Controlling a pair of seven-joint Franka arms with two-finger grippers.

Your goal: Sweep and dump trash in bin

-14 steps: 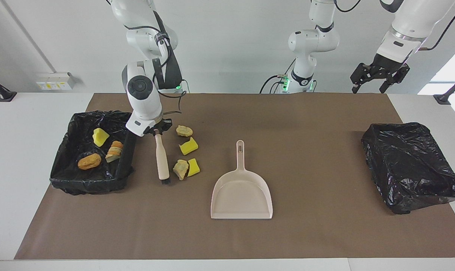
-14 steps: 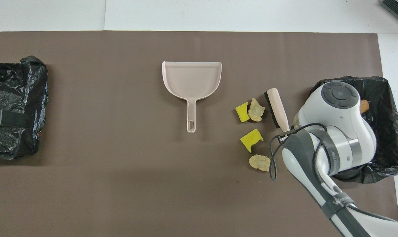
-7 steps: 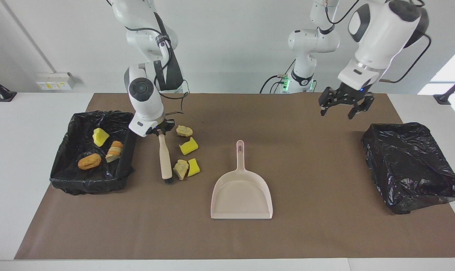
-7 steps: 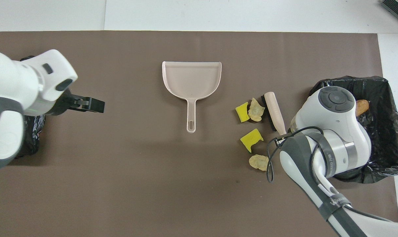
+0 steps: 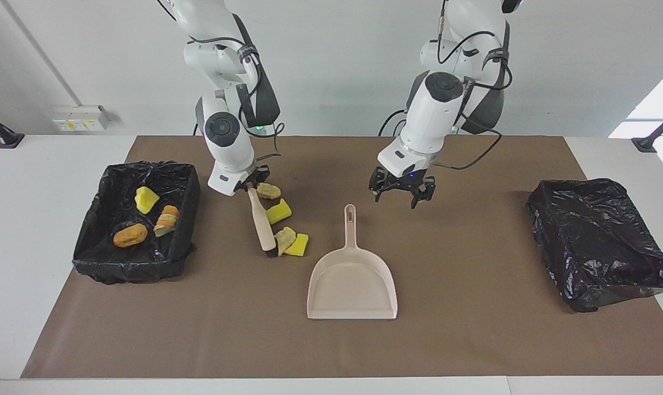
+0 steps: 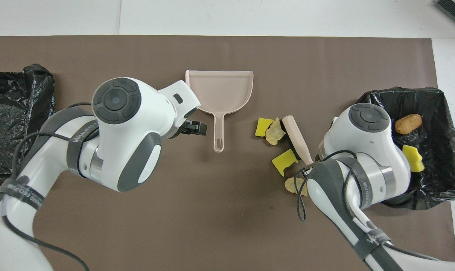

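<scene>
Four trash scraps lie on the brown mat: a tan lump [image 5: 268,191], a yellow sponge [image 5: 279,211], another tan lump [image 5: 284,238] and a yellow sponge [image 5: 298,245]. Three more lie in the black-lined bin [image 5: 186,219]: a yellow sponge [image 5: 145,199], a sliced bread piece [image 5: 168,218] and an orange-brown bun [image 5: 130,235]. My right gripper [image 5: 253,185] is shut on the beige brush [image 5: 261,222], whose bristles touch the tan lump beside the pink dustpan [image 5: 352,282]. My left gripper [image 5: 401,192] is open and empty, well above the mat beside the dustpan's handle.
A second black-lined bin [image 5: 600,241] stands at the left arm's end of the table, with nothing showing in it. From overhead, the dustpan [image 6: 219,92] lies with its handle toward the robots, and the scraps [image 6: 274,131] lie toward the right arm's end.
My left arm swung in from over its end of the table to beside the dustpan's handle. My right gripper swept the brush toward the dustpan, pushing two scraps along.
</scene>
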